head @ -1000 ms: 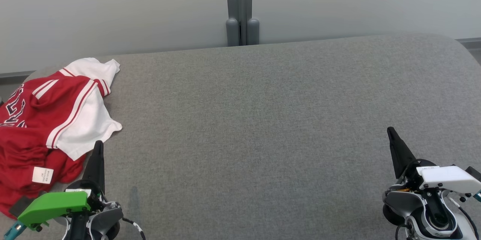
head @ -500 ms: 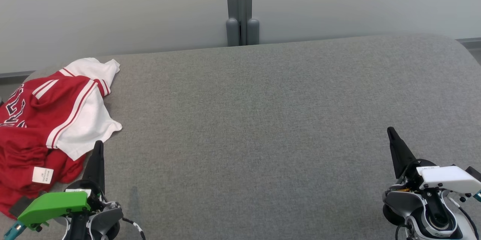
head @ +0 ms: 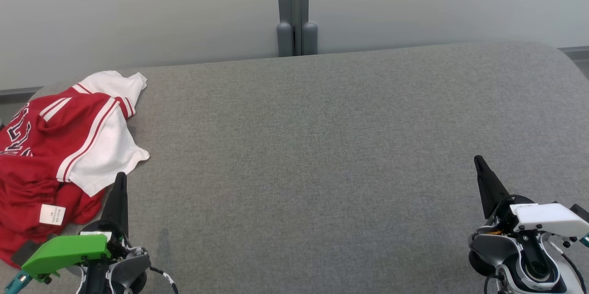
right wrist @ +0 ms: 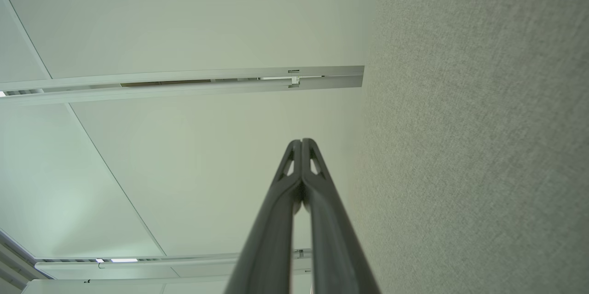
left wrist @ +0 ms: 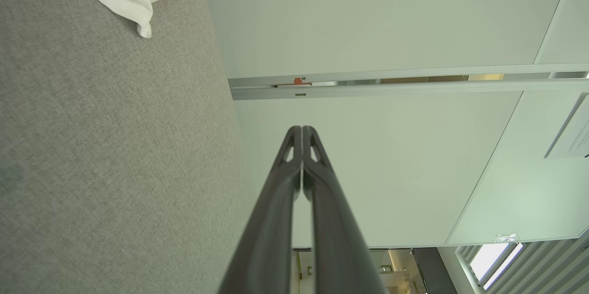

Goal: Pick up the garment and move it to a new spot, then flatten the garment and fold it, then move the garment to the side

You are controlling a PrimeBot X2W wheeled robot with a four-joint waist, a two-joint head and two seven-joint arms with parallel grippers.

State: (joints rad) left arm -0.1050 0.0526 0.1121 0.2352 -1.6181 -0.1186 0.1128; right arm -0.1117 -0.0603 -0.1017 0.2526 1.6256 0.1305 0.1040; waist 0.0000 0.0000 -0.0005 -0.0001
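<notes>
1. The left gripper (head: 120,179) is pinched shut, holding nothing, just beside the shirt (head: 55,147).
2. The right gripper (head: 479,163) is pinched shut too, holding nothing.
3. The red-and-white shirt lies bunched at the left edge of the grey table (head: 322,147), which stretches wide between the grippers.
4. A pale wall (head: 138,8) stands behind the far edge.

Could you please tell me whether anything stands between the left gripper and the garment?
Nothing visible does. The left gripper, shut, has its tip right beside the white edge of the garment, at the left of the grey surface; only bare surface shows between them.
</notes>
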